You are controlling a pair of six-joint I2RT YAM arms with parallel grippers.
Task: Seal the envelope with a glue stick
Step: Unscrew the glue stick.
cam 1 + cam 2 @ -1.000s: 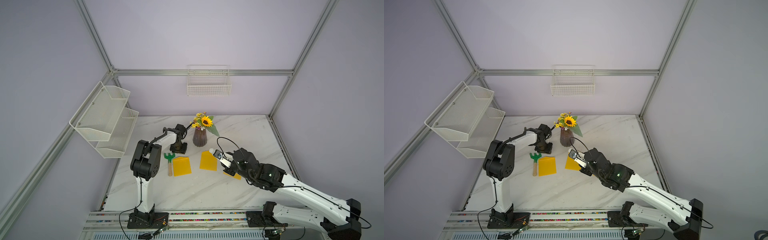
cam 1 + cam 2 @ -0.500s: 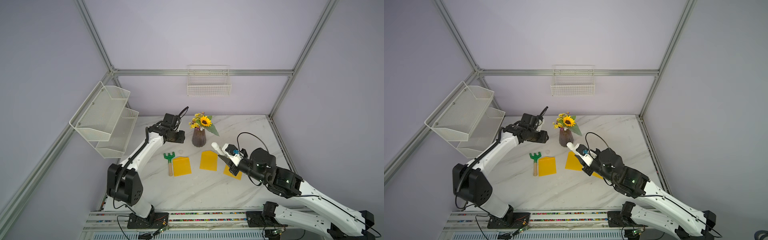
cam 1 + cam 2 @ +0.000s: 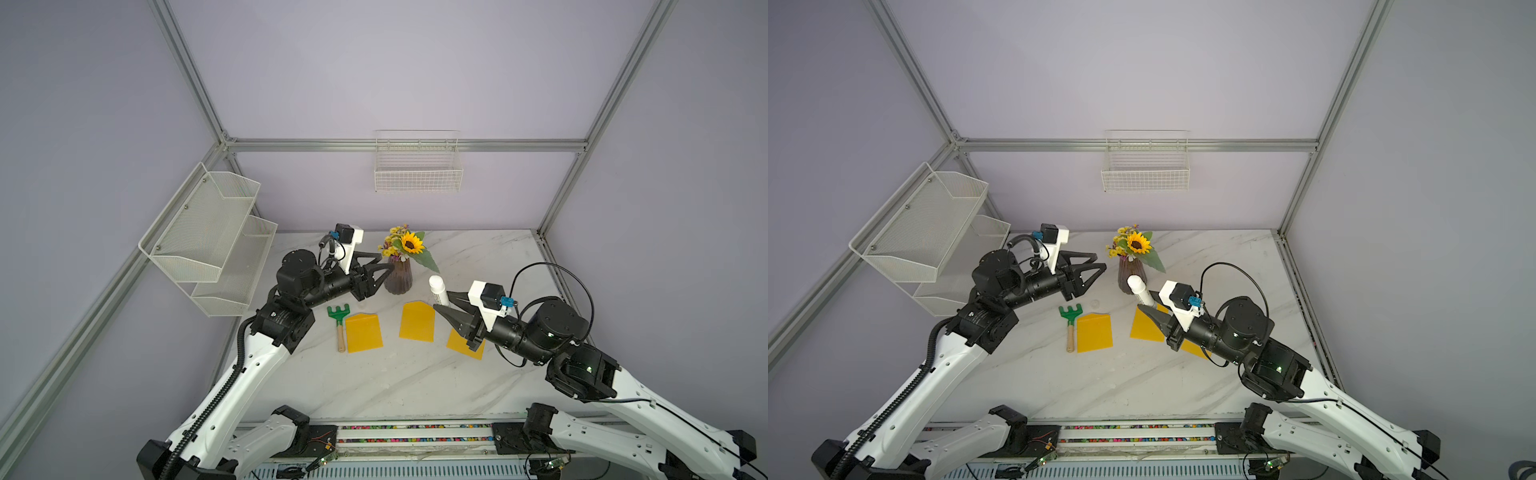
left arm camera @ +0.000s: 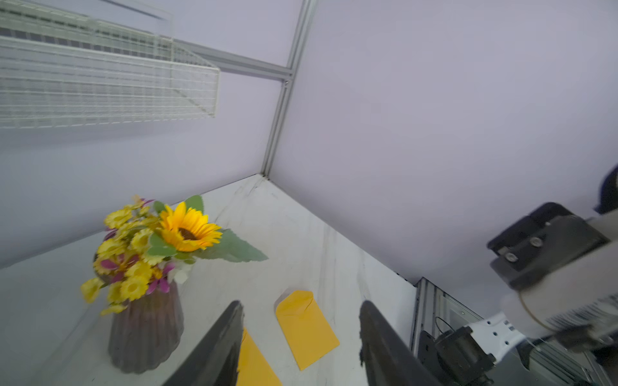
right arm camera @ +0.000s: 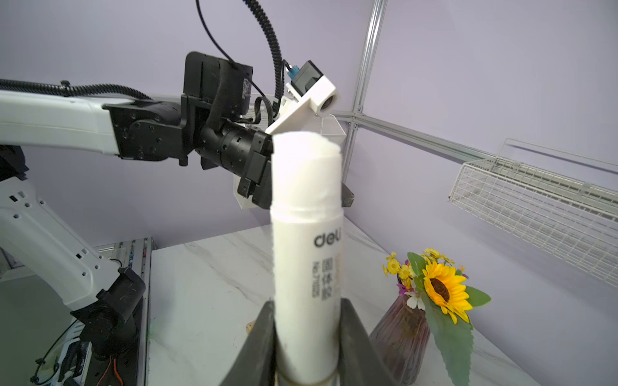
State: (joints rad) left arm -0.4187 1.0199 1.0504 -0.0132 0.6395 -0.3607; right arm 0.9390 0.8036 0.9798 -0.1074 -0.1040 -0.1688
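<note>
Over the table (image 3: pixel 374 382), right pincer (image 5: pixel 306 301) gripping glue stick (image 5: pixel 306 250), left pincer (image 3: pixel 1101 260) agape

A robot lab cell: aluminium frame (image 3: pixel 407 145), bare lilac walls (image 3: pixel 374 75), left arm (image 3: pixel 232 382) and right arm (image 3: pixel 665 419) mounted at a marble table (image 3: pixel 374 386), wire basket (image 3: pixel 417 174).

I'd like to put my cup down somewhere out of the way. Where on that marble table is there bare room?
The wide strip of table between the envelopes and the front rail is bare, as is the far corner right of the vase. The middle is crowded: three envelopes, the rake and the vase.
</note>
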